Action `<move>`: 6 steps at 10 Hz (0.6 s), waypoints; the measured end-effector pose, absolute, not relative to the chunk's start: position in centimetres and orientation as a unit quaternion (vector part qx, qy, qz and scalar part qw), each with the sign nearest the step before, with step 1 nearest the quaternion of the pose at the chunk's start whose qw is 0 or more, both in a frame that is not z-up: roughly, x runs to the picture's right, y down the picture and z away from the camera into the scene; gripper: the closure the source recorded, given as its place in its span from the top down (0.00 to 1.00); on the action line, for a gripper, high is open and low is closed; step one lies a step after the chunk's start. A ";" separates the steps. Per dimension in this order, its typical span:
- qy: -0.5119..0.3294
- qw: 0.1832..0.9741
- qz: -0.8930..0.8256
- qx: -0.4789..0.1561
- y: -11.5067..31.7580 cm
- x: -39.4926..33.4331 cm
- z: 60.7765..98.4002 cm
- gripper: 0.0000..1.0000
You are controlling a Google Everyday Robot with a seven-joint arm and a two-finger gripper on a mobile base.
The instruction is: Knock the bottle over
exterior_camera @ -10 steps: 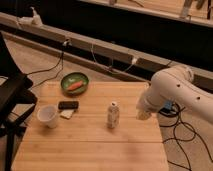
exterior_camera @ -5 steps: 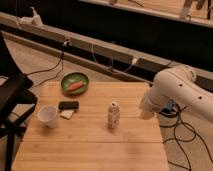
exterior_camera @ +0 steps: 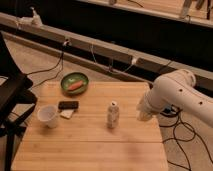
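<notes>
The bottle (exterior_camera: 113, 114) stands upright near the middle of the wooden table (exterior_camera: 90, 145); it is slim, with a white cap and a pale label. My white arm reaches in from the right, and my gripper (exterior_camera: 143, 113) hangs well above the table near its right edge, a short way to the right of the bottle and not touching it.
A white paper cup (exterior_camera: 48, 115) stands at the left. A black flat object (exterior_camera: 68, 105) and a small pale piece (exterior_camera: 67, 114) lie beside it. A green bowl (exterior_camera: 75, 83) with an orange item sits at the back left. A dark chair (exterior_camera: 12, 95) stands left; cables lie on the floor.
The arm and gripper have shifted slightly toward the front. The bottle still stands upright in the same place.
</notes>
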State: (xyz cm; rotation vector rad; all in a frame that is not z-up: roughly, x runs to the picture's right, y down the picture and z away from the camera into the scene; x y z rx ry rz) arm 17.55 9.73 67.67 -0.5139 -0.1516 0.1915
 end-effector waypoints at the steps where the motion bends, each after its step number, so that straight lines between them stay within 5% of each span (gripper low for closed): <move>1: -0.072 0.960 0.090 -0.254 9.5 17.5 68.1 0.44; 4: -0.079 0.959 0.090 -0.255 10.3 16.7 67.5 0.40; 6: -0.082 0.960 0.088 -0.253 10.3 15.5 68.0 0.24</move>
